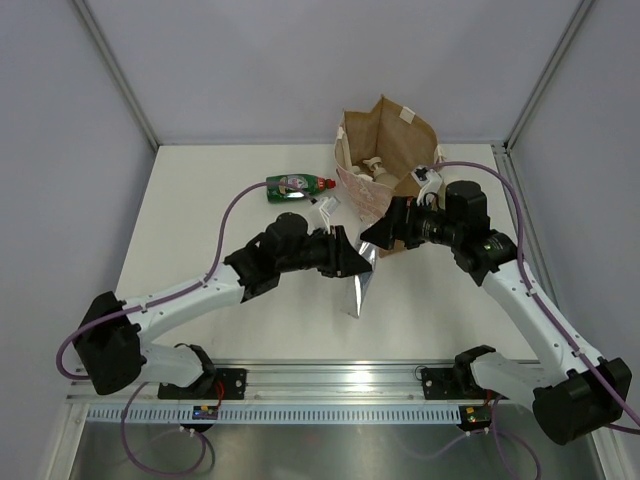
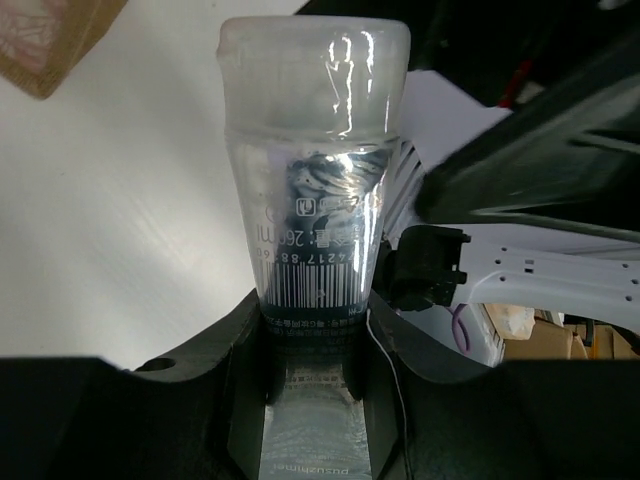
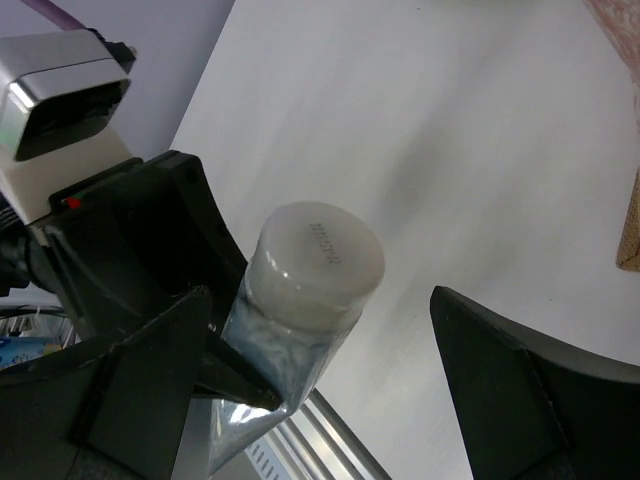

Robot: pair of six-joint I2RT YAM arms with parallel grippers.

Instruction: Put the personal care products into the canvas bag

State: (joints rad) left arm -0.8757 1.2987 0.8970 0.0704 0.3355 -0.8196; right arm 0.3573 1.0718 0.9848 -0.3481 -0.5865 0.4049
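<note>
My left gripper point(image 1: 350, 262) is shut on the silvery-white tube point(image 1: 357, 288) and holds it above the table, cap toward the right arm. In the left wrist view the tube point(image 2: 315, 200) stands up between the fingers point(image 2: 235, 400). My right gripper point(image 1: 378, 238) is open around the tube's white cap point(image 3: 315, 260), with the cap close to its left finger point(image 3: 150, 390) and apart from the right one. The canvas bag point(image 1: 395, 130) stands upright at the back, with cream bottles point(image 1: 375, 165) inside. The green bottle with red cap point(image 1: 298, 186) lies left of the bag.
The white camera mount on my left gripper shows between the green bottle and the bag. A corner of the bag shows in the left wrist view point(image 2: 50, 40). An aluminium rail point(image 1: 340, 385) runs along the near edge. Grey walls enclose the table.
</note>
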